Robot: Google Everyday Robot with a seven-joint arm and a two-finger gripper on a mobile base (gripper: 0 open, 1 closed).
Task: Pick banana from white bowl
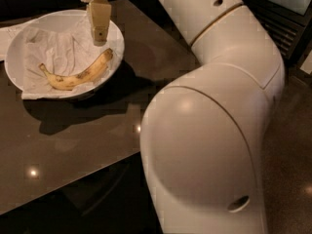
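The yellow, brown-speckled banana (80,74) lies on crumpled paper towel inside the wide white bowl (116,35) at the upper left of the dark table. Its stem points left. My gripper (99,38) hangs over the bowl's right half, just above and behind the banana's right end. It is seen edge-on as one pale cream slab pointing down. It holds nothing that I can see.
The dark glossy table (73,140) runs from the bowl to a front edge at lower left. My large white arm (209,121) fills the right half of the view. A loose white paper (7,33) lies at the far left beside the bowl.
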